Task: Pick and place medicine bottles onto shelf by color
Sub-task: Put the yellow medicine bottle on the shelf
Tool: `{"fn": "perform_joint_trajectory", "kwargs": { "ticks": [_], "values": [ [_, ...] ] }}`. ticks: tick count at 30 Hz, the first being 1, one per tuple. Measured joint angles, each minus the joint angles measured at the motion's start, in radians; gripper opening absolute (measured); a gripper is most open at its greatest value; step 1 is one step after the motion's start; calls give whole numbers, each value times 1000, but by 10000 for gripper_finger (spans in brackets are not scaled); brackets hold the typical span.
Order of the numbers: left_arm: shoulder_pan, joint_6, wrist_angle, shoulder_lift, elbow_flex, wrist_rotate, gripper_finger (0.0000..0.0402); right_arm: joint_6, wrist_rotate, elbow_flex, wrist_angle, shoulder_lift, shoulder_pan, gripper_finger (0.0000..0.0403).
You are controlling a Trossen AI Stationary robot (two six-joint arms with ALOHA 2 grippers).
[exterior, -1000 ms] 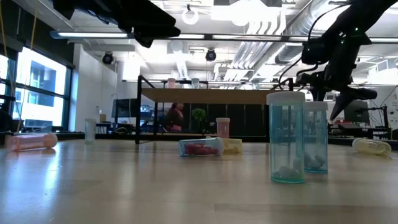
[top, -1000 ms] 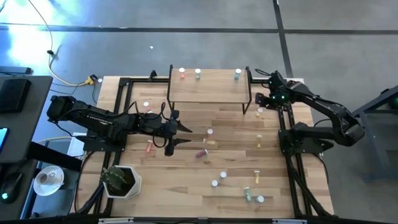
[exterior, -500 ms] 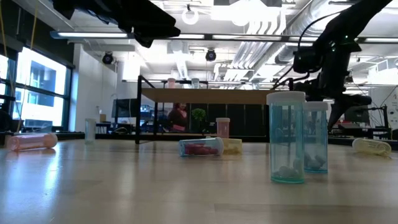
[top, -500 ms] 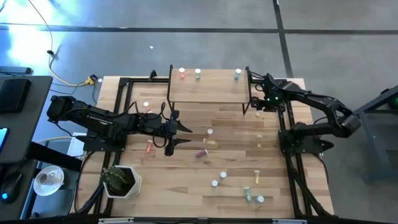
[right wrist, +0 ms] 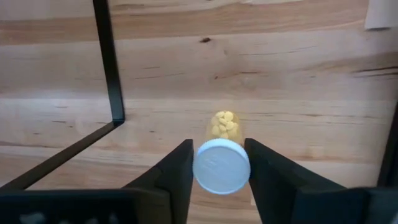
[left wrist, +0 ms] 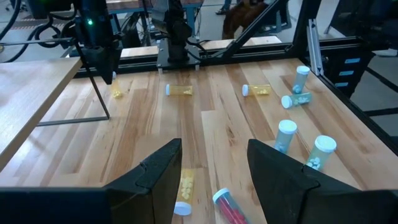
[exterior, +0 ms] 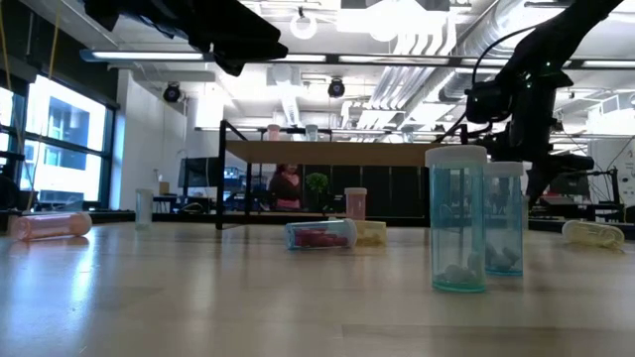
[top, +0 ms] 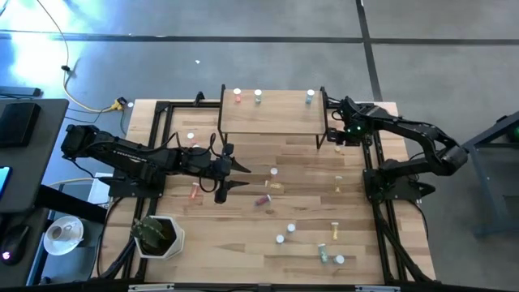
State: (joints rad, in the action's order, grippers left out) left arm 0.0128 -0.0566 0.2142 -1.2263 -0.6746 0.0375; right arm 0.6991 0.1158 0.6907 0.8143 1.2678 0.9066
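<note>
The shelf (top: 272,113) stands at the table's far side with a red, a green and a blue bottle on its far edge. Just off its right leg, my right gripper (top: 336,139) points down over a yellow medicine bottle (right wrist: 224,124) with a white cap, its fingers closing on that bottle. My left gripper (left wrist: 214,168) hangs open above the middle of the table (top: 223,177), with nothing between its fingers. Other medicine bottles lie or stand loose on the planks. My right gripper has the yellow bottle's white cap (right wrist: 202,165) between its two fingers, one on either side. The fingers come from above, pointing down. The cap faces up at the wrist camera and the pill-filled body shows below it; its base is hidden.
The shelf's black leg (right wrist: 109,62) stands close beside the bottle under my right gripper. Loose bottles lie mid-table (top: 263,199), (top: 195,191) and toward the near right (top: 328,257). Two blue bottles (exterior: 458,223) stand near the low camera. A potted plant (top: 160,235) sits near left.
My right gripper has come down and a little toward the table's left edge, onto the yellow bottle beside the shelf's right leg, turning slightly as it went. The left arm has kept still.
</note>
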Motion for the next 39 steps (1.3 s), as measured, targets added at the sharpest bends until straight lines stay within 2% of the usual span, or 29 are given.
{"fn": "perform_joint_trajectory", "kwargs": {
  "ticks": [5,11,22,31,39],
  "values": [
    [0,0,0,0,0,0,175,-5,0,0,0,-1,0,103],
    [0,0,0,0,0,0,175,-32,-3,2,11,-1,0,110],
    [0,0,0,0,0,0,174,-90,-110,108,148,-85,0,104],
    [0,0,0,0,0,0,174,-98,-172,245,209,-162,0,108],
    [0,0,0,0,0,0,174,-158,-283,459,267,-176,0,109]
  ]
}}
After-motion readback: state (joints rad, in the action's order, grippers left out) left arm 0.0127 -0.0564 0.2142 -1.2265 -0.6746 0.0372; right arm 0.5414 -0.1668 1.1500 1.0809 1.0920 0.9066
